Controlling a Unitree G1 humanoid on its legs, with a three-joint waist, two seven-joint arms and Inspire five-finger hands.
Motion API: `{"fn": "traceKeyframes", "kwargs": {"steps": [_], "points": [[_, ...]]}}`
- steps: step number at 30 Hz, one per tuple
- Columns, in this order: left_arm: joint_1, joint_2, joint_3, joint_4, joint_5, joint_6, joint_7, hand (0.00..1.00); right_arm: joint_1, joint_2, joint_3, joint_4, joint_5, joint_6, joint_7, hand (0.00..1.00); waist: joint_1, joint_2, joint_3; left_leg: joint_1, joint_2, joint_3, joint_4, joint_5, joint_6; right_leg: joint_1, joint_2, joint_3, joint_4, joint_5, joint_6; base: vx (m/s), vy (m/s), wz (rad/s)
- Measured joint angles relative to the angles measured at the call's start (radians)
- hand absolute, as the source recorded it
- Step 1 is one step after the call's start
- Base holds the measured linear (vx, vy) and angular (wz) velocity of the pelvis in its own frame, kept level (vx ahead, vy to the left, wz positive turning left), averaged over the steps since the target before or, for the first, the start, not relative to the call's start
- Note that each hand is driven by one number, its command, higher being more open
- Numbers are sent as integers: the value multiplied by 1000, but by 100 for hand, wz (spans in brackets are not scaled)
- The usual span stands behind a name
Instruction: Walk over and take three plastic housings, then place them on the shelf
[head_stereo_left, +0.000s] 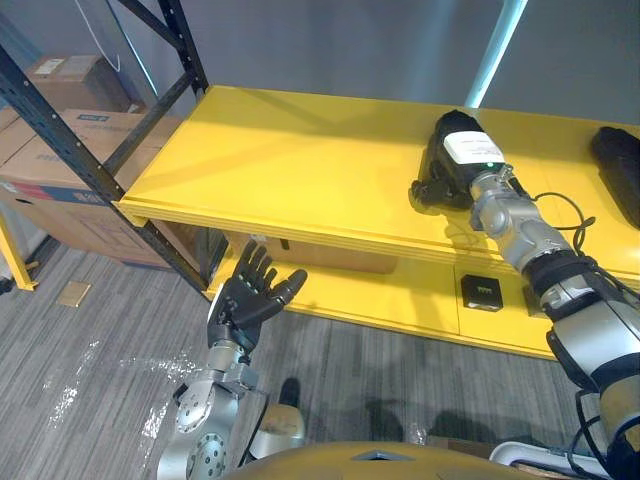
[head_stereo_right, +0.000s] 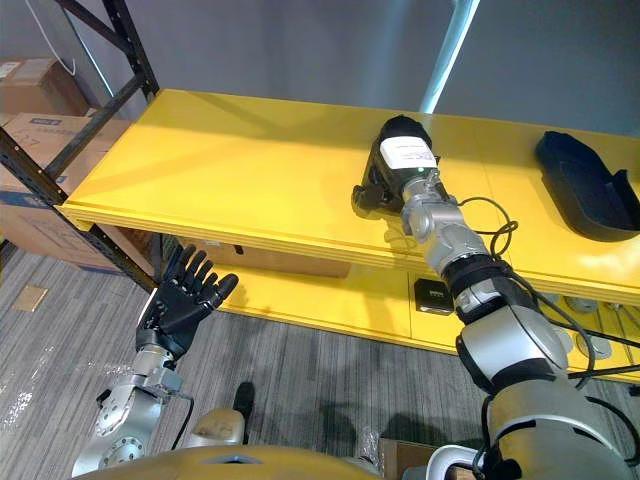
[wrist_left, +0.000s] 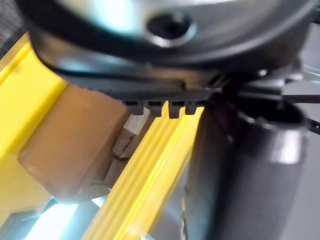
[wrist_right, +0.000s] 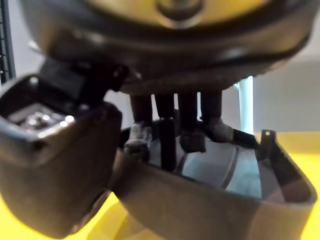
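On the yellow shelf (head_stereo_left: 280, 160), right of its middle, the right hand (head_stereo_right: 385, 180) grips a black plastic housing (wrist_right: 210, 200), with the fingers hooked over its rim into the hollow and the thumb against the outer wall. A second housing (head_stereo_right: 585, 185) lies farther right on the shelf. The left hand (head_stereo_left: 245, 295) hangs spread open below the shelf's front edge.

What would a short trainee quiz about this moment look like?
1. True or false: the left hand is open and holds nothing.
2. What does the right hand grip? A a red cup; B a black plastic housing; C a blue bottle.
3. Fill in the colour: the second housing lies on the ___ shelf.

Key: 1 true; 2 B; 3 yellow.
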Motion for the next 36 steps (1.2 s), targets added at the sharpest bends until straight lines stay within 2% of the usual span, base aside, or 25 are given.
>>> {"fn": "traceKeyframes", "kwargs": {"steps": [11,19,20,36], "points": [[2,8,-9,24,-4,-3,-12,100,-73,-7,35,63,-79,-20,3,0,4,0,0,2,5,-7,0,0,0,13,11,-2,-11,0,0,-1,0,0],[4,10,-9,24,-4,-3,-12,100,-84,-33,61,91,-119,-32,63,0,6,1,0,4,5,-9,0,0,0,16,11,-3,-11,0,0,0,0,0],[4,10,-9,24,-4,-3,-12,100,-84,-34,61,99,-120,-30,67,100,5,1,0,6,5,-8,0,0,0,16,11,-3,-11,0,0,0,0,0],[4,11,-9,24,-4,-3,-13,100,-84,-37,61,100,-152,-20,87,100,1,5,1,14,10,4,-1,-2,-2,17,13,3,-11,1,-1,-4,2,-2]]}}
